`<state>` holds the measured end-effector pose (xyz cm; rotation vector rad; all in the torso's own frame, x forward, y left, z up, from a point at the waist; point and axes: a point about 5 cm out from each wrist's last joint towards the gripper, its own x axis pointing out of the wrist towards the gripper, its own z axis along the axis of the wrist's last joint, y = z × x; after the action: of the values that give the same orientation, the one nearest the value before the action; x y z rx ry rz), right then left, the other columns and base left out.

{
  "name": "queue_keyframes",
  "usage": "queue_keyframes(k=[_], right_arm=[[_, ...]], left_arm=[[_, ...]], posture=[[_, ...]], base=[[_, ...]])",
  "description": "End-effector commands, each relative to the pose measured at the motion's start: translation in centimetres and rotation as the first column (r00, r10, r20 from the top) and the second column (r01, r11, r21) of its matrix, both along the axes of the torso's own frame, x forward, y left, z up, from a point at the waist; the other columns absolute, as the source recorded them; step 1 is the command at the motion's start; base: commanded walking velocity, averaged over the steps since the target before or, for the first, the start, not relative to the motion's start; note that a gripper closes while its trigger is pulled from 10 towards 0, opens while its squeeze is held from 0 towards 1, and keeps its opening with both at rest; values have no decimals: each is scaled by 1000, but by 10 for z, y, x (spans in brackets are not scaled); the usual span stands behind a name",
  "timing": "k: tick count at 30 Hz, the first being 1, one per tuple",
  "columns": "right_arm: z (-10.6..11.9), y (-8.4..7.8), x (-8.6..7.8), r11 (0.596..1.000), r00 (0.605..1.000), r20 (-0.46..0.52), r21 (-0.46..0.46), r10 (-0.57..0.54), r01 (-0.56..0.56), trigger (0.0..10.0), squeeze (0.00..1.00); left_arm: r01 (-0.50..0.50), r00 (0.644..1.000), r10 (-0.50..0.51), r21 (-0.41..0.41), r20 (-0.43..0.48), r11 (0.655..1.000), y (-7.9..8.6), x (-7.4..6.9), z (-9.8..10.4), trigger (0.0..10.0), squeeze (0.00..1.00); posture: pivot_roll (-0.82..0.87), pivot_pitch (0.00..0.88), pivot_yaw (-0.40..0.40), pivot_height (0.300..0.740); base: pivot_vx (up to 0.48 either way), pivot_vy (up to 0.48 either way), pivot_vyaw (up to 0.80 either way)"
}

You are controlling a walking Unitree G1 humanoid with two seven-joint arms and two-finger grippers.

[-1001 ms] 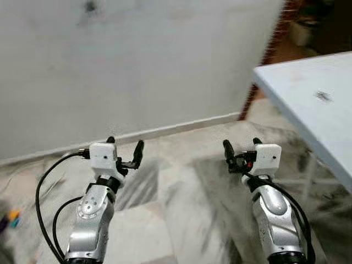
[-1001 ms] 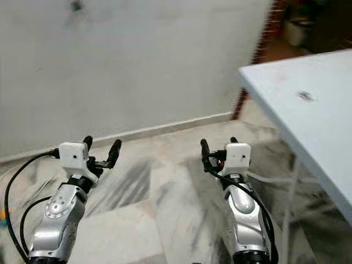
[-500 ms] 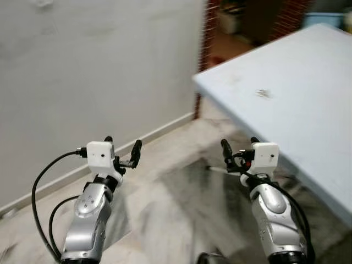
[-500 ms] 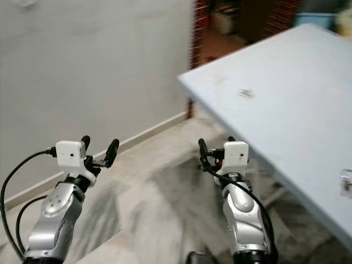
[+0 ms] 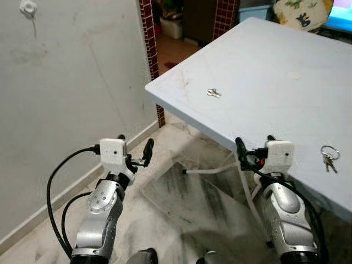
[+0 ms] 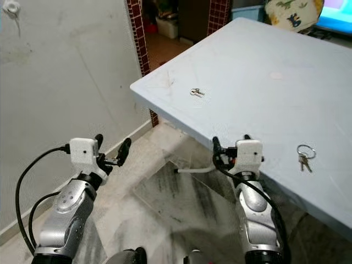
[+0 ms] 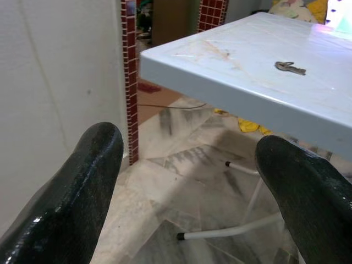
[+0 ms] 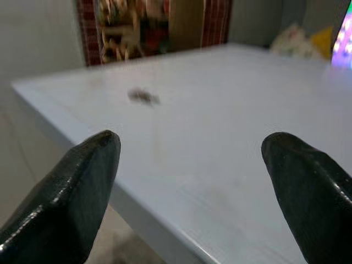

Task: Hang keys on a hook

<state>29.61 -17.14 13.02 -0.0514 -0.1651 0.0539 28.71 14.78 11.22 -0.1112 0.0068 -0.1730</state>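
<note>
A pale blue table (image 5: 264, 104) juts in from the right, its near corner pointing toward a grey wall (image 5: 66, 99) and a red-tiled doorway pillar (image 5: 147, 33). Two sets of keys lie on its top. A small bunch of keys (image 5: 213, 93) rests near the corner, a little in from both edges. A second bunch on a ring (image 5: 329, 157) lies close to the table's front edge, just beside the right gripper.

The right gripper (image 5: 253, 147) is raised at the front edge of the table, its two black fingers spread wide with nothing between them; in its wrist view the fingertips (image 8: 82, 181) frame the bare tabletop and the blurred small bunch beyond. The left gripper (image 5: 135, 147) is held out over open marble floor (image 5: 181, 203) between the wall and the table corner, fingers likewise spread and empty; its wrist view looks under the table's edge to a white table leg (image 7: 236, 228) and its foot.

High on the wall, a white hook (image 5: 27, 7) sits at the upper left, well apart from both grippers and from the keys. A strip of floor runs free along the wall's skirting (image 5: 33, 220) toward the doorway.
</note>
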Motion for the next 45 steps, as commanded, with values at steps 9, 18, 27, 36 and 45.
queue_keyframes(k=[9,18,27,36,45], right_arm=[[17,7,1,1000,999,47,-3,11,-11,10000,0],[18,11,1,1000,999,41,5,14,-14,10000,0],[15,9,0,1000,1000,27,4,11,-11,10000,0],[15,10,-1,1000,1000,25,2,11,-11,10000,0],[17,10,0,1000,1000,29,1,12,-12,10000,0]], left_arm=[[-48,999,48,-19,24,999,9,13,16,10000,0],[-34,999,35,-22,34,999,12,12,17,10000,0],[-23,999,23,-16,25,1000,10,10,15,10000,0],[-36,999,36,-24,6,999,10,9,11,10000,0],[-37,999,37,-23,1,999,9,9,10,10000,0]], posture=[[-64,125,57,740],[-62,130,58,740],[-62,134,58,740],[-64,134,60,740],[-65,130,56,740]], base=[[0,0,0],[212,0,0],[429,0,0],[134,0,0],[0,0,0]])
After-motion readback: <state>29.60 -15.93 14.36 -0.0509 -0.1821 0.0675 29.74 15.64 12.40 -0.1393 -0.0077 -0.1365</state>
